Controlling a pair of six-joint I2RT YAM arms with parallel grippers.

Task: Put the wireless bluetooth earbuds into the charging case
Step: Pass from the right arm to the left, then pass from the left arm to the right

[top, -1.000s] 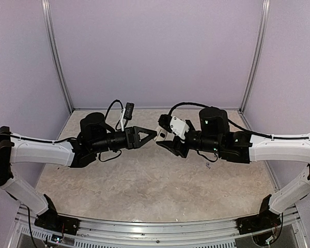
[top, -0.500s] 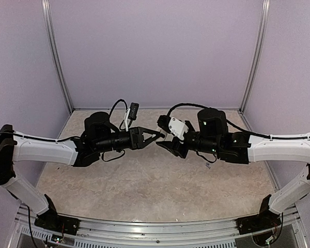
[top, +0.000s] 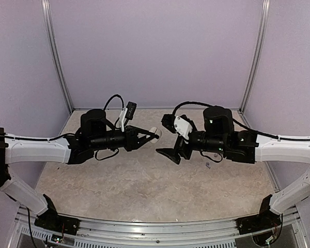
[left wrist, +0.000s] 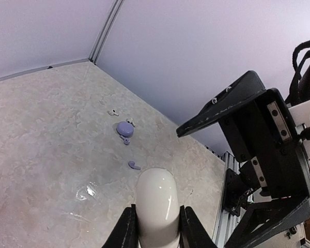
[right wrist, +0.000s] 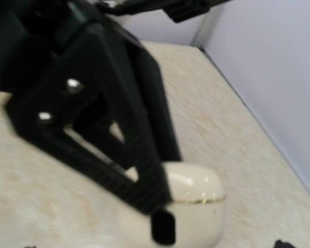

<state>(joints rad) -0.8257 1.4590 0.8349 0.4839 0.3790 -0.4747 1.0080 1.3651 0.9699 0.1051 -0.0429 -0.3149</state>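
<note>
1. The charging case (left wrist: 156, 204), clamped in the left tool (left wrist: 156, 225), is glossy cream-white. The right wrist view shows a thin gold line along its seam.
2. The left tool and the right tool (top: 166, 155) are both matt black, dotted with small silver screw heads.
3. Just past the left tool's tip lies a lilac earbud (left wrist: 134, 165). Farther out are a lilac rounded case (left wrist: 125, 127) and a whitish earbud (left wrist: 113, 111).
4. The surface (left wrist: 46, 139) beneath the tools is beige with pale, marbled veining.

A: Top view?
B: High at the near edge, facing down and far over the whole table (top: 144, 191).
A: Wrists?
B: Left faces right, right faces left, both close. They share the white case (left wrist: 156, 204).
</note>
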